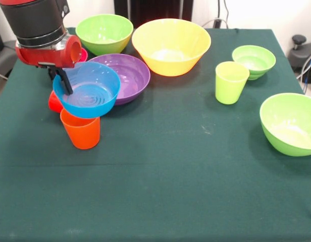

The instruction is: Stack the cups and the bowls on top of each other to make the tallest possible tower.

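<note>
the gripper (62, 80) is clamped on the far-left rim of the blue bowl (90, 93), one dark finger inside the wall, and the bowl is held tilted toward the camera above and behind the orange cup (81, 130). that cup stands upright on the green tablecloth (160, 191), fairly close to the left edge. the red cup (54, 102) shows only as a sliver just behind the blue bowl, and a bit of magenta bowl (84, 54) peeks out beside the arm's red wrist. the purple bowl (126, 75) lies just right of the blue one, their rims overlapping in this view. behind it are a lime green bowl (104, 33) and the big yellow bowl (170, 45), near the far edge. on the right, the lime green cup (230, 82) stands close to a small green bowl (254, 60), and another green bowl (292, 123) runs past the right edge. the whole near half of the cloth is open room
</note>
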Robot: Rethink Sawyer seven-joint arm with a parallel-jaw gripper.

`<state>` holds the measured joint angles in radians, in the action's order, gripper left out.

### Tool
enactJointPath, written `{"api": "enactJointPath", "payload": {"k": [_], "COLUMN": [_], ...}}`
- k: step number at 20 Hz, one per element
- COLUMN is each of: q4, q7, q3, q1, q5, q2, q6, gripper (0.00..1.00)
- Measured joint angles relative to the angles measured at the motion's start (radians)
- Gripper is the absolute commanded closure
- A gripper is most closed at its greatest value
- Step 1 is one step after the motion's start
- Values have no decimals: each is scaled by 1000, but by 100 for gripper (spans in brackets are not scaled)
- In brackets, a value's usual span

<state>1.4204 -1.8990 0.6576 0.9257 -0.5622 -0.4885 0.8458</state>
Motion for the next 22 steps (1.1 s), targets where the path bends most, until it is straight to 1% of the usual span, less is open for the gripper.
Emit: {"api": "enactJointPath", "payload": {"k": [8,22], "q4": [-4,-26], "q7": [0,0], "q3": [0,1], "q1": [0,0], "q5": [-5,-14], "q2": [3,45], "q6": [0,0], "gripper": [100,100]}}
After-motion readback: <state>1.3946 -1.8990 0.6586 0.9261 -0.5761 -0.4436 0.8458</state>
